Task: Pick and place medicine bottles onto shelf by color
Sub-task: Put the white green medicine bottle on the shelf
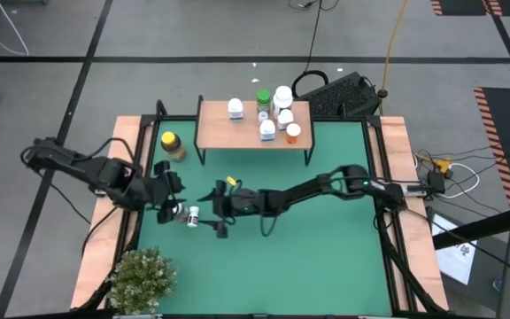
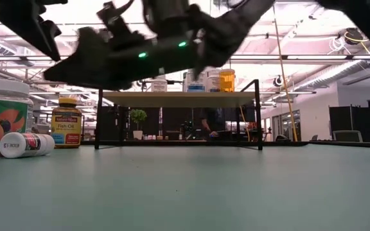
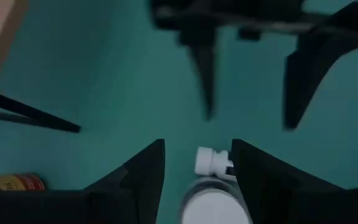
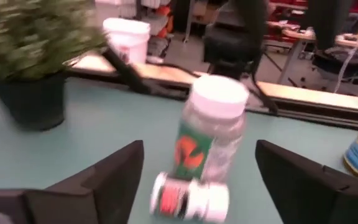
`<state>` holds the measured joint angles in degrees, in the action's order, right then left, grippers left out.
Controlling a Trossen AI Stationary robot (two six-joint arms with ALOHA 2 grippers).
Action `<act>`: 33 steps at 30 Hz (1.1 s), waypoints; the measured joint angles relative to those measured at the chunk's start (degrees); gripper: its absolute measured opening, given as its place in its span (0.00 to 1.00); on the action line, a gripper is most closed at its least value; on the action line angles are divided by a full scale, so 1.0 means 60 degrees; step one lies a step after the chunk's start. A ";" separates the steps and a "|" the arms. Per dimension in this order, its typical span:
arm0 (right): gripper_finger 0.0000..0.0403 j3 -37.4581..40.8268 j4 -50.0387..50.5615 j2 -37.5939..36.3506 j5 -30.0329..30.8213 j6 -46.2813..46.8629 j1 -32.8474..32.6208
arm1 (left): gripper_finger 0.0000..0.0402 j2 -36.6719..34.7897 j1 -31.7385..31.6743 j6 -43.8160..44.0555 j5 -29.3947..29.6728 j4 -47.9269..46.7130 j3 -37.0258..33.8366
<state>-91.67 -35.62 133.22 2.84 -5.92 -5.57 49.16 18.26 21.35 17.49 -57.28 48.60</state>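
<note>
Two dark, matte, jointed arms. Green indicator lights glowing on the wrist housings, seen from low. Left end effector (image 3: 194, 174) and right end effector (image 4: 197, 180): black, wedge-shaped, tapered fingers.

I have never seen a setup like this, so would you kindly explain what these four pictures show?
Two dark robot arms work at a green table. One picture looks straight down, one looks level across the table, and one comes from each arm's wrist. A small wooden shelf carries several medicine bottles; an amber bottle stands beside it, and a potted plant sits in a corner. The left claw and the open right claw meet over a small white bottle lying flat beside an upright clear bottle. Neither clearly holds anything.
</note>
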 joint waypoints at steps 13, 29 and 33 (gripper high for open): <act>0.84 -0.3883 0.0717 0.3014 -0.1268 0.1379 0.0541 | 0.46 -0.0020 0.1166 0.1580 0.1775 -0.1042 -0.0022; 0.84 -0.5302 0.0596 0.4053 -0.1517 0.1220 0.0625 | 0.46 -0.0017 0.1122 0.1795 0.2792 -0.0939 -0.0022; 0.79 -0.5302 0.0584 0.4049 -0.1523 0.1135 0.0653 | 0.46 -0.0017 0.1111 0.1771 0.2899 -0.0856 -0.0022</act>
<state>-123.48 -32.12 157.51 -6.30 0.89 -1.65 49.06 24.93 31.97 34.88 -62.41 48.47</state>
